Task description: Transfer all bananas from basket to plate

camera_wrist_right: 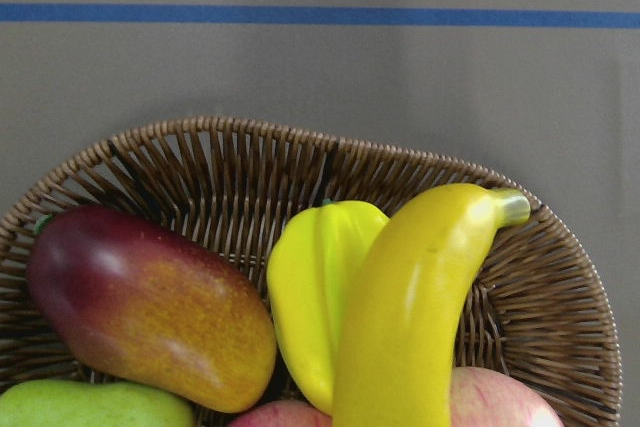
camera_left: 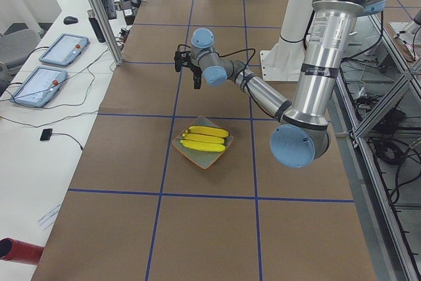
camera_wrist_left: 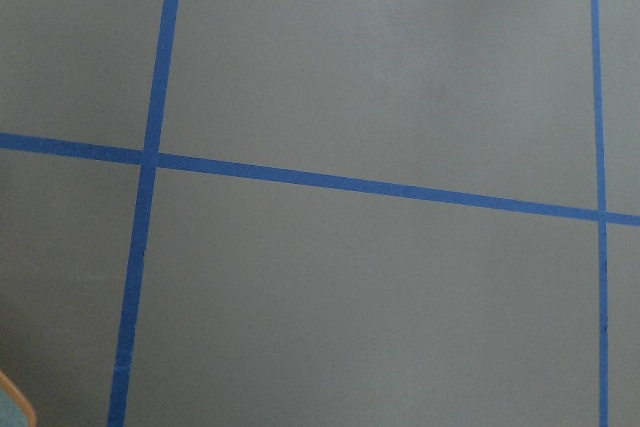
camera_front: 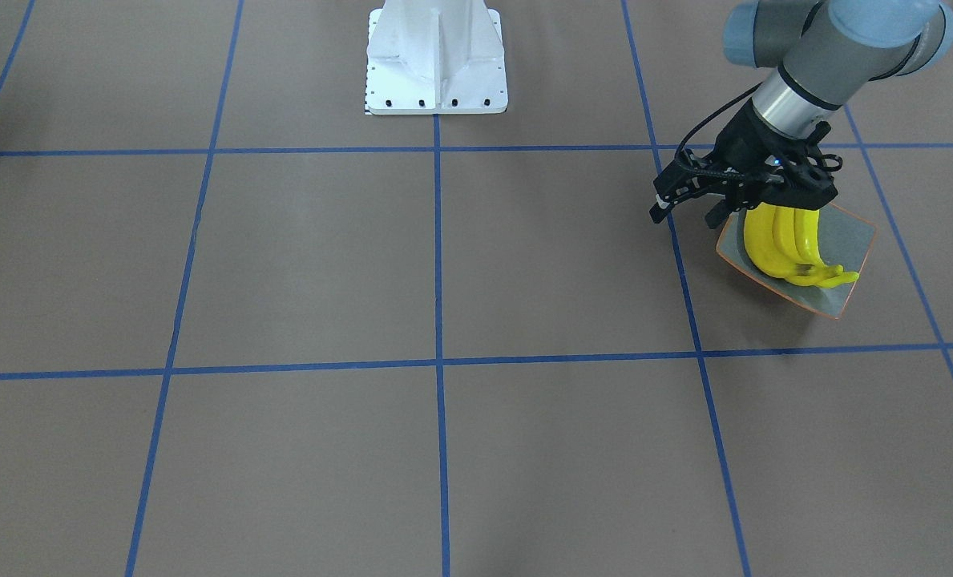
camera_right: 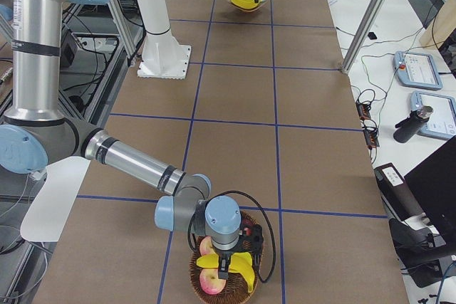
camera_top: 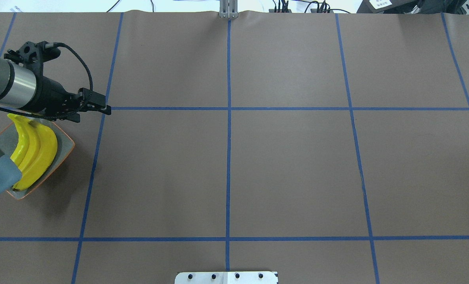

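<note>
Three yellow bananas (camera_front: 781,240) lie side by side on the grey-green, orange-rimmed plate (camera_front: 853,232); they also show in the overhead view (camera_top: 37,150). My left gripper (camera_front: 684,216) hovers beside the plate's edge, open and empty. One more banana (camera_wrist_right: 420,317) lies in the wicker basket (camera_wrist_right: 250,147), right under the right wrist camera. My right gripper (camera_right: 224,261) hangs over that basket at the table's other end. It shows only in the right side view, and it is open.
The basket also holds a red-orange mango (camera_wrist_right: 150,307), a yellow fruit (camera_wrist_right: 315,287), a green fruit (camera_wrist_right: 90,407) and an apple (camera_wrist_right: 490,402). The robot's white base (camera_front: 436,56) stands mid-table. Blue tape lines grid the brown table.
</note>
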